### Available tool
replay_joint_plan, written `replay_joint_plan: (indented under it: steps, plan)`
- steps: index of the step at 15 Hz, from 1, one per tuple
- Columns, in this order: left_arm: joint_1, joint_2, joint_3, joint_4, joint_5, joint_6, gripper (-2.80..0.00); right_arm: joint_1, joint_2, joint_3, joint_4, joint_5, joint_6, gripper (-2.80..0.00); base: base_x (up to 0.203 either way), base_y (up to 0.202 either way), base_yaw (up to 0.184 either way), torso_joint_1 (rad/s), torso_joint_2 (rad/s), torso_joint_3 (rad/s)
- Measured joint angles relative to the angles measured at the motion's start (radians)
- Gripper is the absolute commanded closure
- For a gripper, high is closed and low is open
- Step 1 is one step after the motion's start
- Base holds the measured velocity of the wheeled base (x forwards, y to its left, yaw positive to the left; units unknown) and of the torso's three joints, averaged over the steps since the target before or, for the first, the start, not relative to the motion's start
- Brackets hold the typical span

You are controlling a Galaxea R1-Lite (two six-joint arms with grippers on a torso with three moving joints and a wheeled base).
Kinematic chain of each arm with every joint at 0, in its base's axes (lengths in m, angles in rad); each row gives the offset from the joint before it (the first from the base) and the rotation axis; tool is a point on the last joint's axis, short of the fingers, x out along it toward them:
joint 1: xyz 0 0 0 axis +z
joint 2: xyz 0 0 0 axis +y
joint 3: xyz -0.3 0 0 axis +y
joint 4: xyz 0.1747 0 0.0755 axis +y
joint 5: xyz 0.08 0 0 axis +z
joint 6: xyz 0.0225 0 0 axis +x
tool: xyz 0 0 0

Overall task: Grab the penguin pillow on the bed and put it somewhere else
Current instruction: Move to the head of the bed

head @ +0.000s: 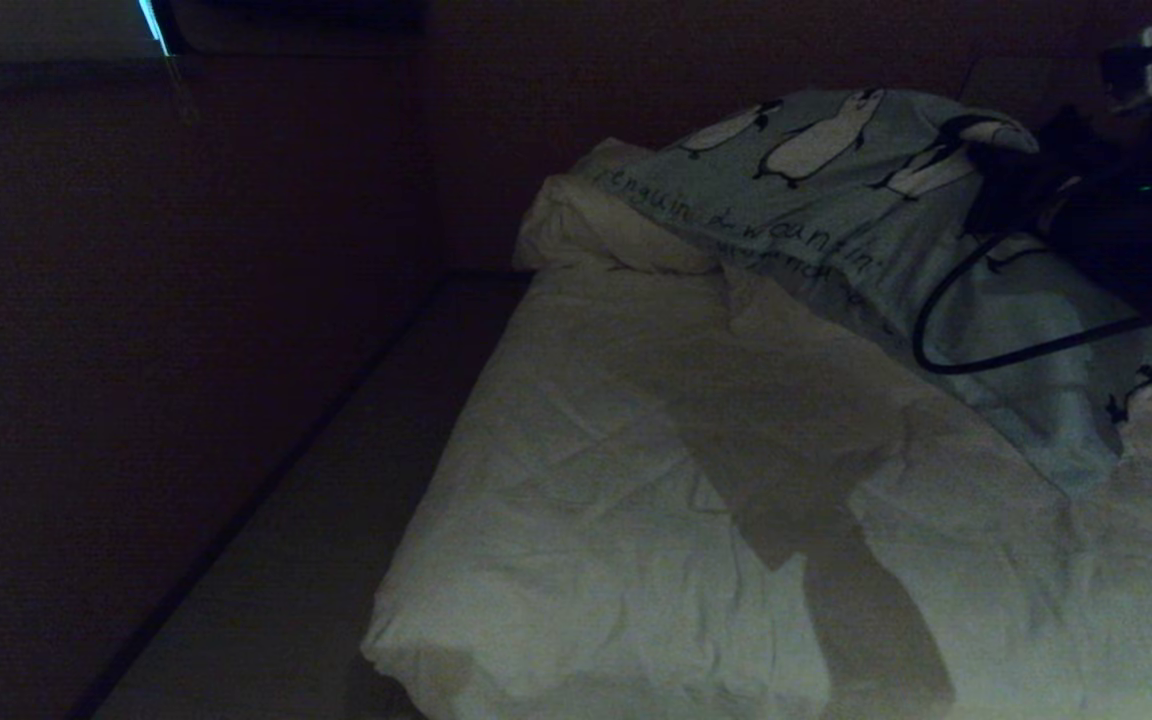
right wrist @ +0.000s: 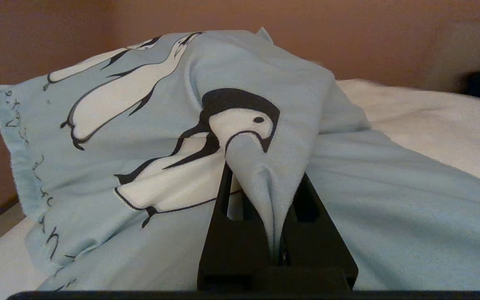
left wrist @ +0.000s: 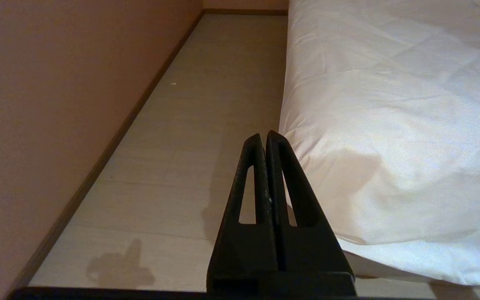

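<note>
The penguin pillow (head: 866, 190) is lying tilted on the bed (head: 636, 480) toward its far right, its raised end pinched in the right gripper (right wrist: 275, 196) and its lower part resting on the duvet. The left gripper (left wrist: 267, 141) is hanging just beside the bed's left edge, over the floor (left wrist: 190, 137), which is running between the bed and the wall (left wrist: 56, 91) on the left.

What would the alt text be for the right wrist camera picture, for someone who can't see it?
The right gripper is shut on a pinched fold of the penguin pillow, light blue fabric printed with black-and-white penguins and handwritten lettering. The fabric rises in a tented peak above the fingers, with the bed and its white cover behind it and a brownish wall beyond.
</note>
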Motion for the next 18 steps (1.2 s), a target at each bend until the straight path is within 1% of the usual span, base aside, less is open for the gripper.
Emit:
replay_joint_plan:
  steps: [4, 8, 12, 15, 18]
  plan:
    - [0.000, 0.000, 0.000, 0.000, 0.000, 0.000, 0.00, -0.041, 0.002, -0.027, 0.004, -0.142, -0.012, 0.00, 0.000, 0.000, 0.000, 0.000, 0.00, 0.000]
    - [0.000, 0.000, 0.000, 0.000, 0.000, 0.000, 0.00, -0.091, 0.023, -0.100, 0.017, -0.262, -0.012, 0.00, 0.000, 0.000, 0.000, 0.000, 0.00, 0.000]
    - [0.000, 0.000, 0.000, 0.000, 0.000, 0.000, 0.00, -0.099, 0.041, -0.155, 0.065, -0.379, -0.008, 0.00, 0.000, 0.000, 0.000, 0.000, 0.00, 0.000]
    - [0.000, 0.000, 0.000, 0.000, 0.000, 0.000, 0.00, -0.100, 0.048, -0.163, 0.109, -0.432, -0.005, 0.00, 0.000, 0.000, 0.000, 0.000, 0.00, 0.000]
    - [0.000, 0.000, 0.000, 0.000, 0.000, 0.001, 0.00, -0.100, 0.053, -0.164, 0.116, -0.439, -0.004, 0.00, 0.000, 0.000, 0.000, 0.000, 0.00, 0.000]
